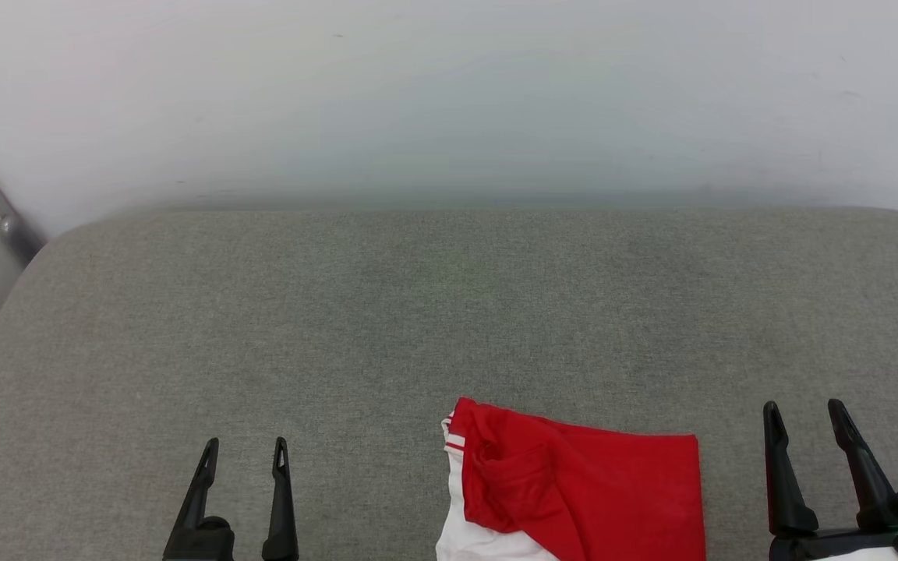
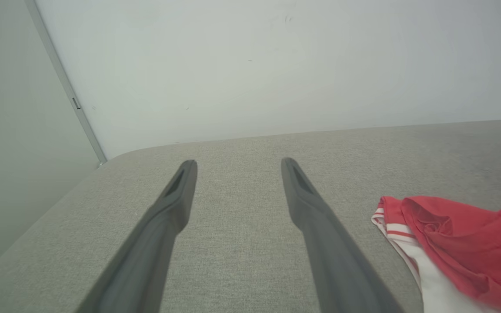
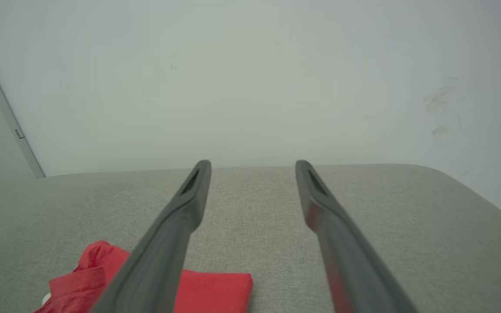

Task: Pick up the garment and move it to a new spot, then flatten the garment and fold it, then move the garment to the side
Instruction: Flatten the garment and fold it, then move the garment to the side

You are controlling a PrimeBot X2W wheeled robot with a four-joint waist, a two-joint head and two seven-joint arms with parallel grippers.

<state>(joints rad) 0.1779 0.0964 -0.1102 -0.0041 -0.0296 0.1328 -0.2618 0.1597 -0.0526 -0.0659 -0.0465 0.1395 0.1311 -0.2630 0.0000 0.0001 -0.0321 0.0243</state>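
Evidently most of the task looks done. At the left, the left claw (image 1: 246, 444) hovers well above the grey cushion (image 1: 449, 312), its two fingers spread with nothing between them. Only bare cushion lies ahead of its tips.

To the right of that claw and well apart from it lies the shirt (image 1: 597, 491). It is a compact red block with a straight far edge and a straight right edge. A white sleeve with red stripes shows along its left side, and there is a small rumple near its far left corner. It rests flat on the cushion between the two claws, nearer the right one.

From that tidy shape I judge the picking up, flattening and folding finished. What cannot be told is whether this spot already counts as the side. The shirt sits only a little right of the middle, so the last shift may be left to do, and the rumple could use smoothing.

Farthest right, the right claw (image 1: 802, 405) is likewise spread and empty. It is near the shirt's right edge without touching it.
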